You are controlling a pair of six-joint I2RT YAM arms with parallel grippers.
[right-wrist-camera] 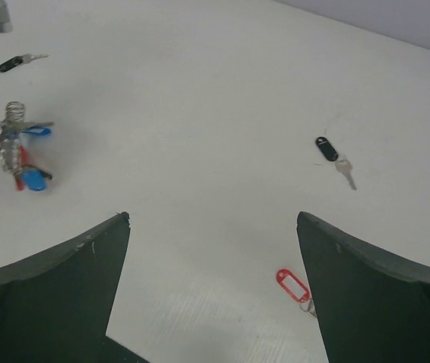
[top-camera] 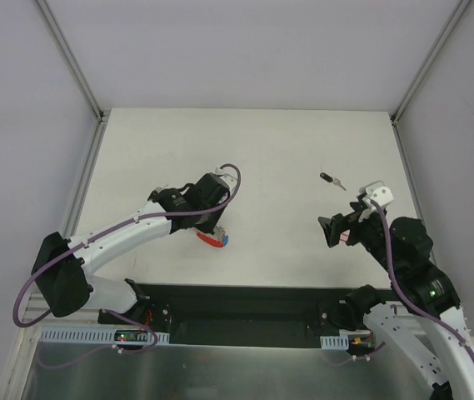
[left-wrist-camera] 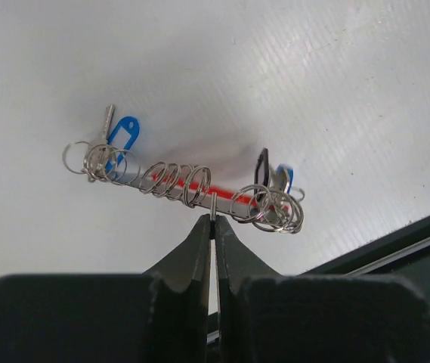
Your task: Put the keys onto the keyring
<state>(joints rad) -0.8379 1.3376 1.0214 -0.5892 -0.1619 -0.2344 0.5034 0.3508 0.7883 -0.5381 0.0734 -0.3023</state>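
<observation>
The keyring (left-wrist-camera: 192,185) is a grey metal bar with a red band, blue tags and several small split rings. My left gripper (left-wrist-camera: 213,219) is shut on its metal edge and holds it just above the table; both also show in the top view, the gripper (top-camera: 212,225) above the keyring (top-camera: 213,240). One black-headed key (top-camera: 331,179) lies on the table beyond my right gripper (top-camera: 328,231), which is open and empty (right-wrist-camera: 213,219). That key (right-wrist-camera: 328,150) shows in the right wrist view, with a second key (right-wrist-camera: 12,63) far left beyond the keyring (right-wrist-camera: 20,155).
A small red oval tag (right-wrist-camera: 292,284) with a ring lies on the table by my right finger. The black base strip (top-camera: 237,308) runs along the near edge. Grey walls and rails enclose the white table (top-camera: 270,142).
</observation>
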